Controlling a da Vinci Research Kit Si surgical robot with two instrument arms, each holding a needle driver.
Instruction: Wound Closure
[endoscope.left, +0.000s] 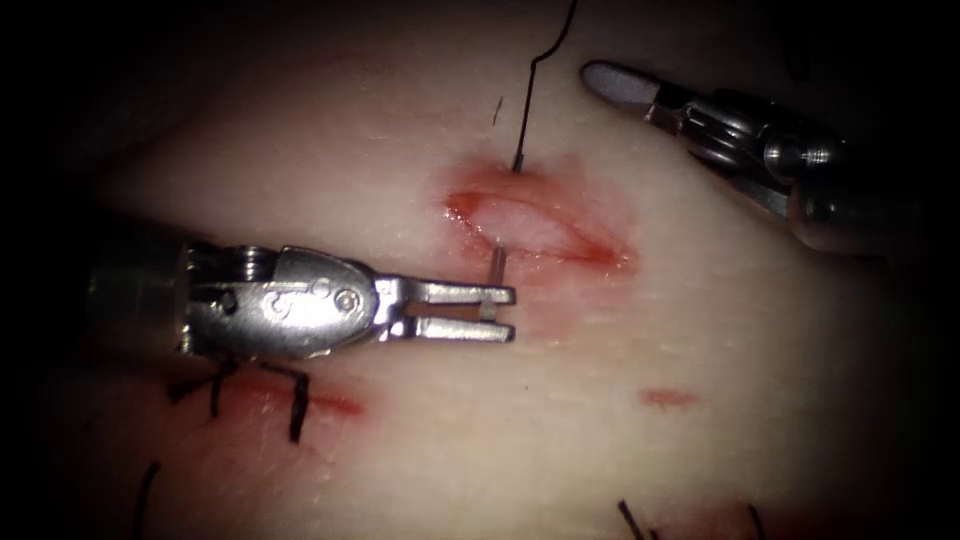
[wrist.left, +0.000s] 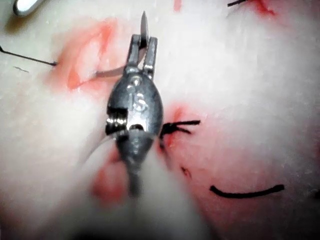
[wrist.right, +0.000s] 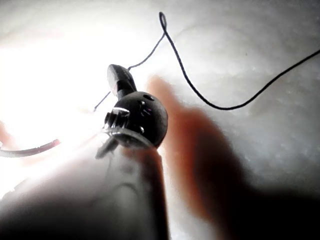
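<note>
the left tool (endoscope.left: 500, 312), jaws slightly apart, has the needle (endoscope.left: 496, 260) tip between them where it rises from the cut (endoscope.left: 535, 225) in the tissue (endoscope.left: 700, 330), while the right tool (endoscope.left: 615, 85), jaws pressed together and holding nothing, hovers near the thread (endoscope.left: 525, 110).

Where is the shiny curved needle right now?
In the endoscope view the thin curved steel needle pokes out of the tissue at the red cut's lower edge, its tip between the silver left tool's open jaws.

Endoscope view bright mid-frame, dark at the corners — glare whitens the right wrist view.
</note>
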